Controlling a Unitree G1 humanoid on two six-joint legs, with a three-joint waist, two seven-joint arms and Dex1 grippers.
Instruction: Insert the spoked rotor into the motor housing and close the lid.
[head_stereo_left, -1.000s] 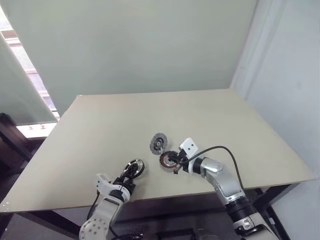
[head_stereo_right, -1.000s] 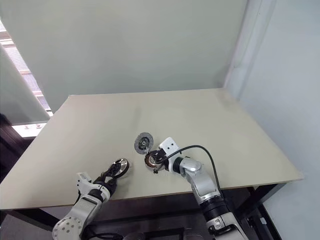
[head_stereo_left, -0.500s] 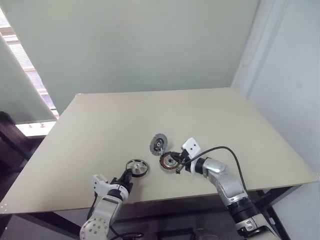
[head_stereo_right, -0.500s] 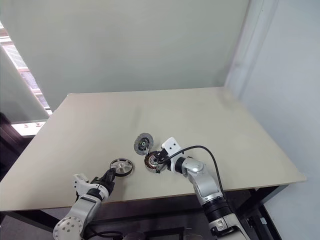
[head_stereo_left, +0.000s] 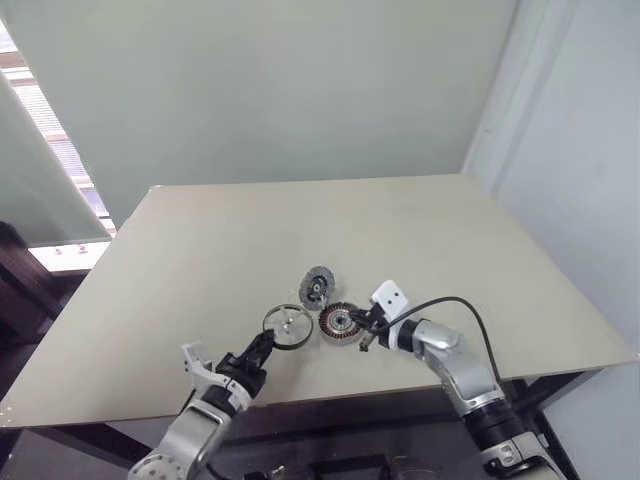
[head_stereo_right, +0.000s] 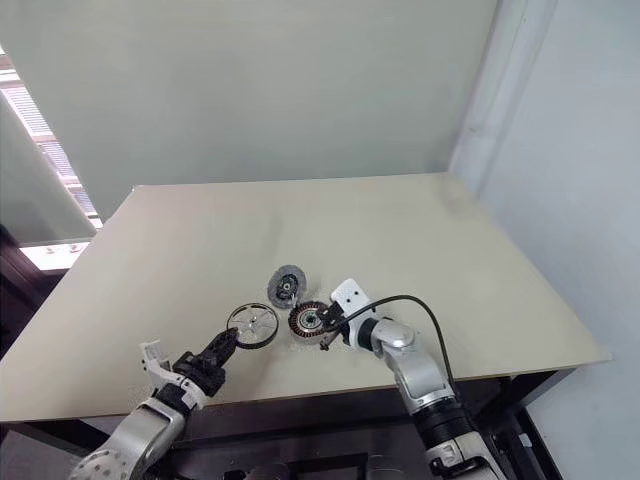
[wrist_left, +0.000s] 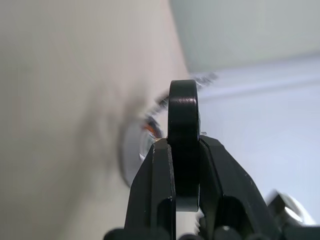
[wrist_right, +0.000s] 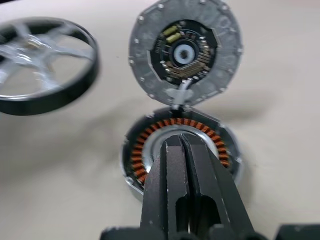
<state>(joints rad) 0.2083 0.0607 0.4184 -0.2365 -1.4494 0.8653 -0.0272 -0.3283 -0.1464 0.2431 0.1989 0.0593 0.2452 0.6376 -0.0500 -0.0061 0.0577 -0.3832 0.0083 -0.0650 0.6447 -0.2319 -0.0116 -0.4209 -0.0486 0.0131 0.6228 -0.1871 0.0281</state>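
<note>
The spoked rotor (head_stereo_left: 287, 325) hangs clamped by its dark rim in the left gripper (head_stereo_left: 258, 350), just left of the motor housing (head_stereo_left: 339, 322). The right gripper (head_stereo_left: 362, 322), fingers pressed together, rests at the housing. The lid (head_stereo_left: 317, 286) lies behind, touching it. Open table (head_stereo_left: 450, 250) all around.

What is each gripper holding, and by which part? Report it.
The left gripper holds the rotor by its dark rim, pinched edge-on between the fingers. The right gripper is shut on nothing, fingertips at the housing.

2 head eyes, 2 close wrist cameras
</note>
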